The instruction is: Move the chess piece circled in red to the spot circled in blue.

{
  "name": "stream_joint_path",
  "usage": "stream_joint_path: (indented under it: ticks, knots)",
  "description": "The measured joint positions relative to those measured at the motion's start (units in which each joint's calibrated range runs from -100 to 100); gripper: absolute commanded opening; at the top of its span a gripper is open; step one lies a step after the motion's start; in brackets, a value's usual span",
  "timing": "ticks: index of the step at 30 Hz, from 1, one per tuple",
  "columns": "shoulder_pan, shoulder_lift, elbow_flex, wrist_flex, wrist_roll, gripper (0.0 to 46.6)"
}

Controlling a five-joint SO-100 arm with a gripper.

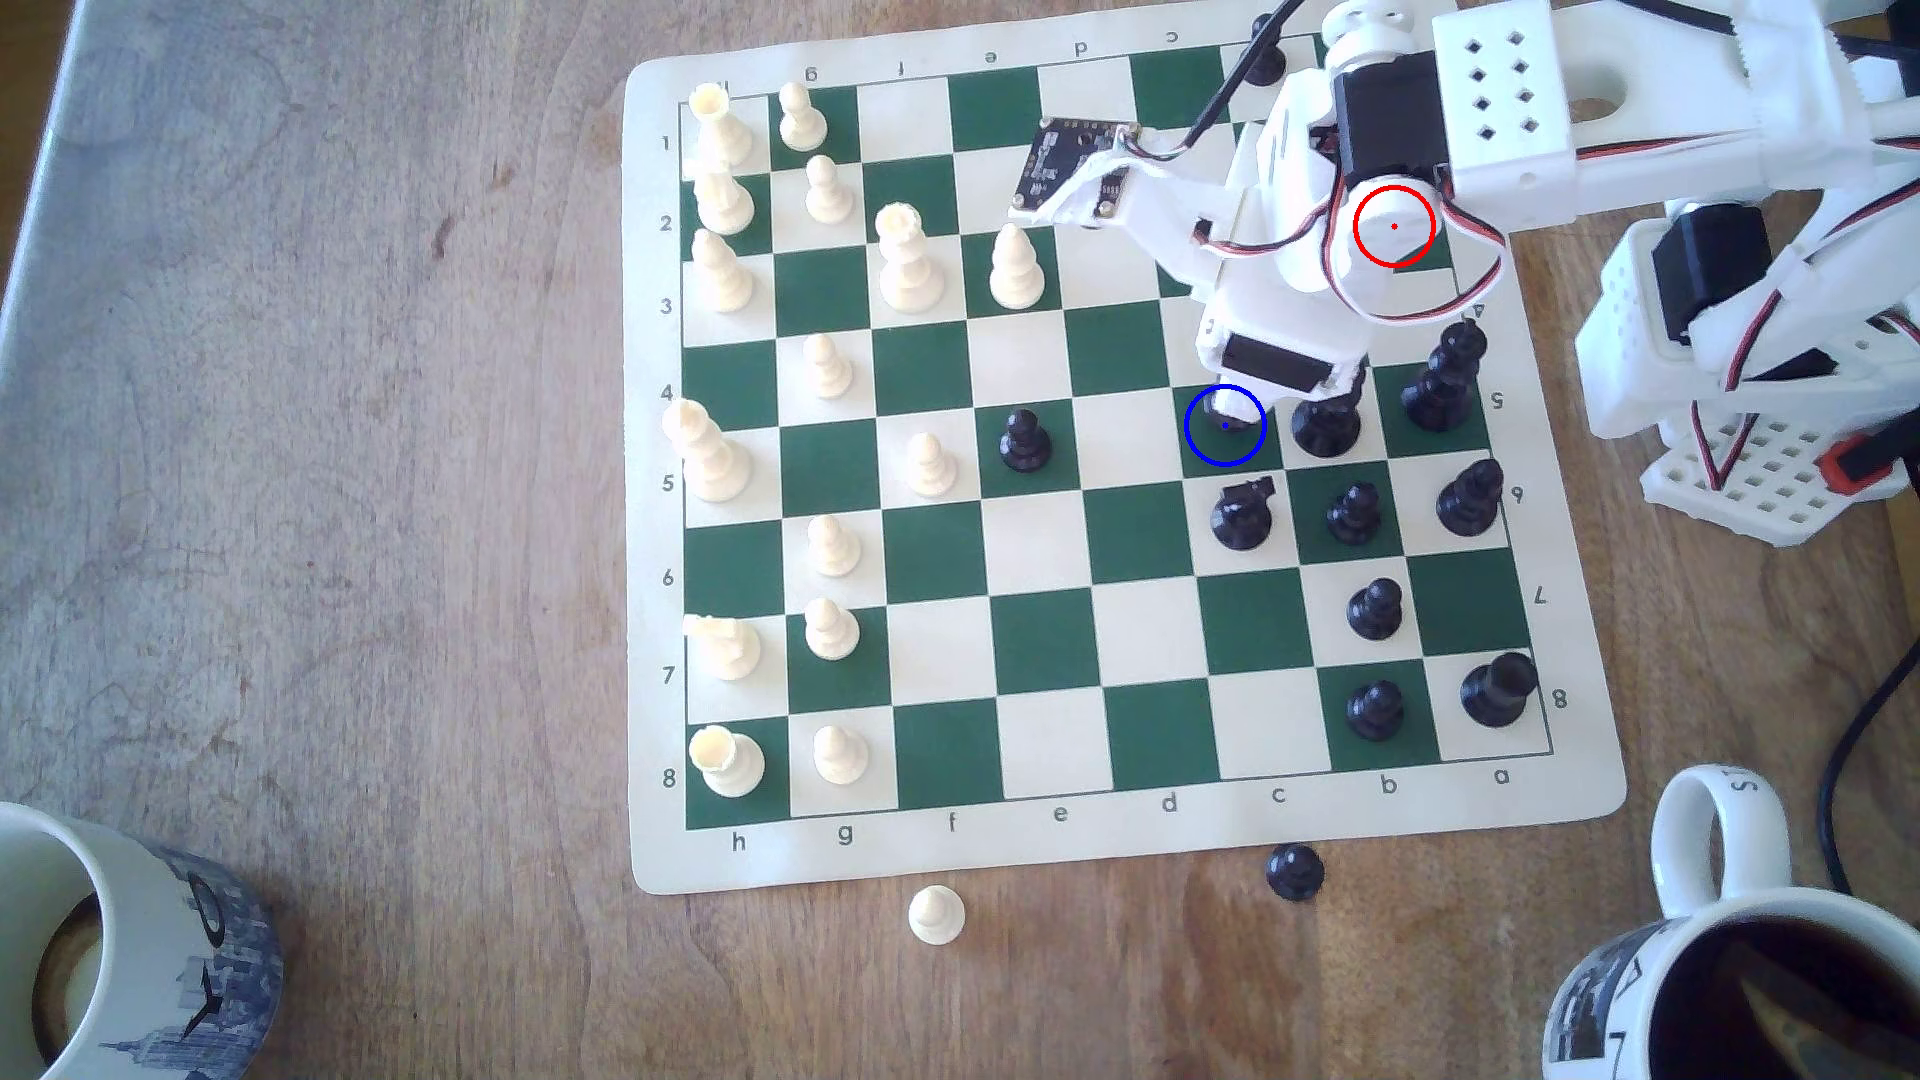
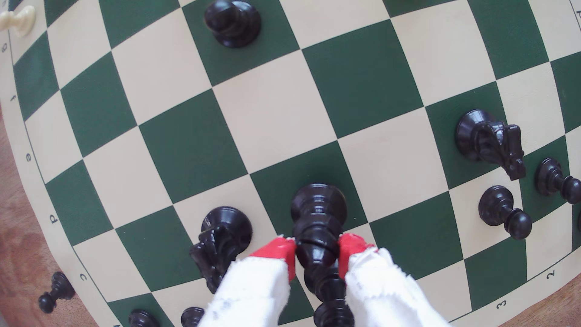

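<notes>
In the wrist view the chess piece (image 2: 317,213), a black bishop with a wide round base, stands upright on a dark green square (image 2: 283,188). My gripper (image 2: 317,251) is shut on its upper body, with one red fingertip (image 2: 281,251) pressed on each side. In the exterior view the gripper (image 1: 1231,407) hangs over the spot (image 1: 1224,424), the green square ringed in blue, and covers most of the bishop. The red circle (image 1: 1394,225) falls on the arm's white shell, which hides the square beneath it.
Black knights (image 2: 220,239) (image 2: 490,144) flank the bishop, and another black piece (image 2: 333,298) stands close behind the fingers. Black pawns (image 2: 503,207) are nearby. White pieces fill the exterior view's left. Two loose pawns (image 1: 936,914) (image 1: 1295,870) and two mugs (image 1: 125,935) (image 1: 1766,987) sit off the board.
</notes>
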Motion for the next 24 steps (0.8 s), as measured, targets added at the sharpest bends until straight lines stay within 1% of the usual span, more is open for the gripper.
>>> stream_joint_path:
  ticks: [13, 24]
  knots:
    - [-1.25, 2.18, 1.08, -2.23, -0.2, 0.3]
    - [-1.18, 3.77, 1.27, -3.35, -0.49, 0.3]
